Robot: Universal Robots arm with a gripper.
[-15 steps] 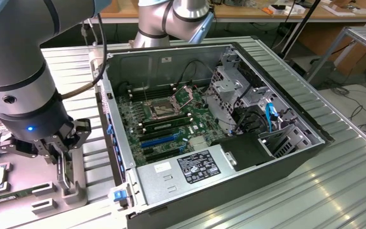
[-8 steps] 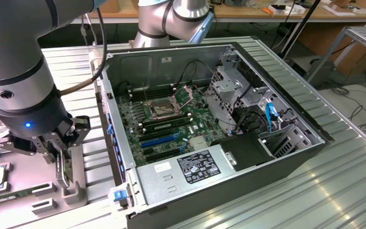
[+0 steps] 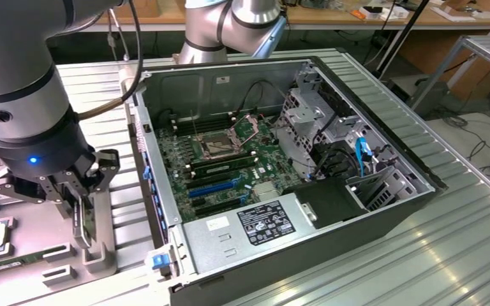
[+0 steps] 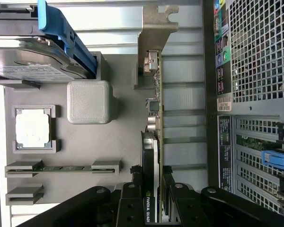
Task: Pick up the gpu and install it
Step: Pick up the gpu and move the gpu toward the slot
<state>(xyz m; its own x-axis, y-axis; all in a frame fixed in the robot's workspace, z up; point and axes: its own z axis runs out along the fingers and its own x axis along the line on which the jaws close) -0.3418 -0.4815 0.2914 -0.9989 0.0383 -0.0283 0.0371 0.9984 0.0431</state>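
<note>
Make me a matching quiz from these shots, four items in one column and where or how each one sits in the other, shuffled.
Column one:
1 gpu
2 hard drive
3 memory stick
4 computer case

Column two:
A side open, motherboard showing
B clamped on edge in the gripper
C in a blue carrier
D resting in a grey tray slot

Pairs: 1-B, 2-C, 3-D, 4-A
</note>
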